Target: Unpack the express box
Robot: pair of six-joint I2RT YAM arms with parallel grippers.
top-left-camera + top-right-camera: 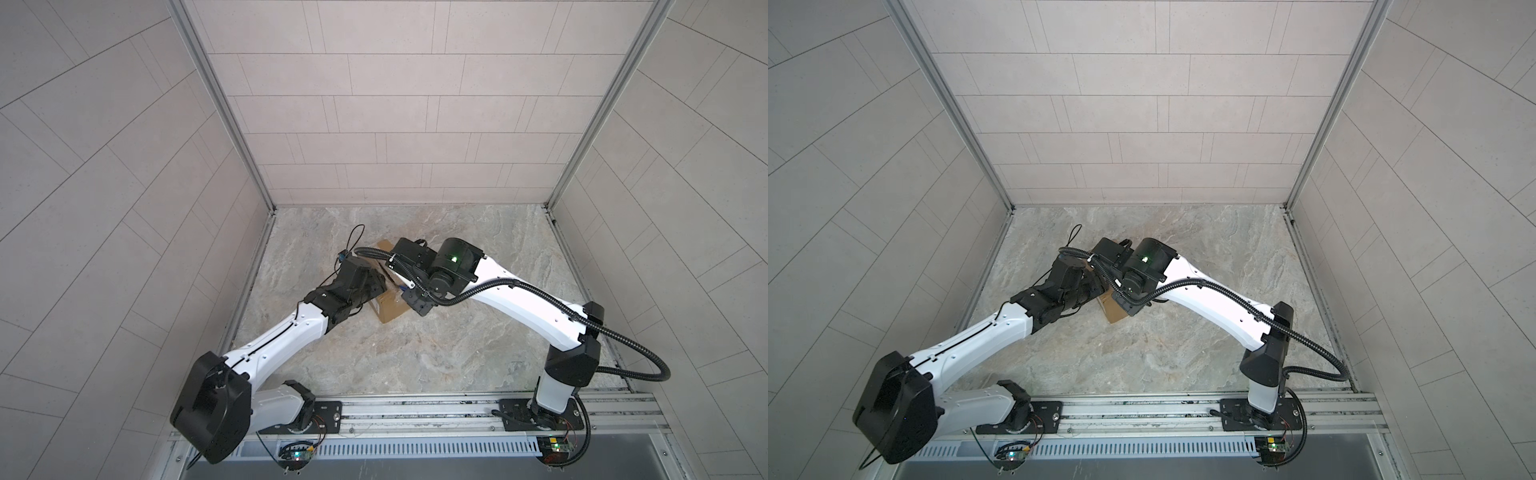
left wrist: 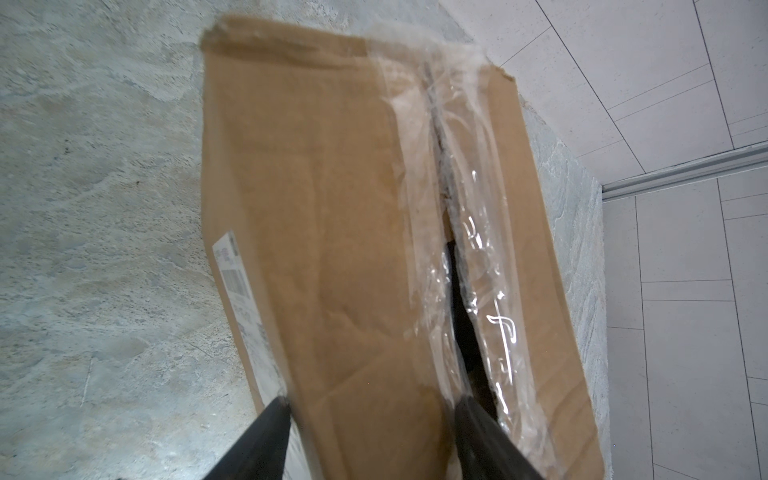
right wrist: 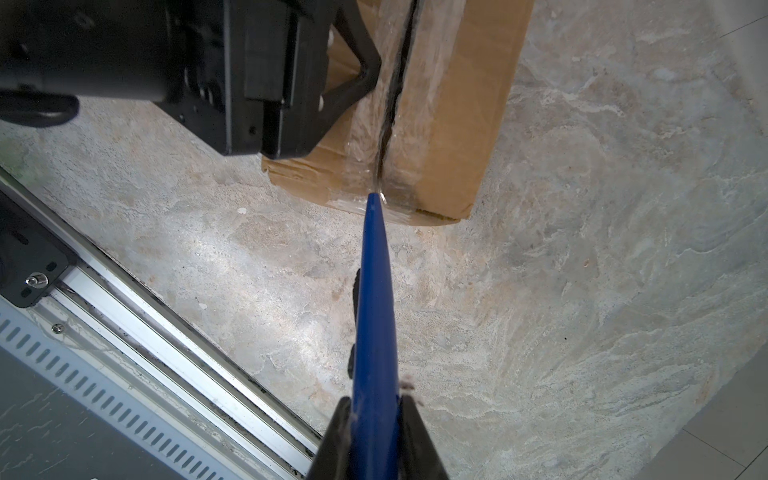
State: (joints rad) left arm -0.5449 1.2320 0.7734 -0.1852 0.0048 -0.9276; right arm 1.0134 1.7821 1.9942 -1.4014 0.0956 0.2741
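— Where the two arms meet, what lies there?

— The express box (image 1: 390,309), flat on the marbled table (image 1: 457,332). It sits a little left of the middle in both top views, mostly hidden under the wrists.

— How does it look?

— Plain brown corrugated card, creased near one end. Shiny, wrinkled clear tape (image 2: 490,249) runs the length of the top seam. The seam has split into a dark slit (image 2: 457,299) between the two flaps. A white label (image 2: 232,274) with a barcode sits on one long side.

— The left gripper (image 2: 372,403)?

— Jaws wide, closed across one top flap: one finger against the labelled side, the other down in the slit.

— And the right gripper (image 3: 374,405)?

— Narrow, clamped on a blue tool (image 3: 374,311). The tool's tip touches the taped seam at one end of the box.
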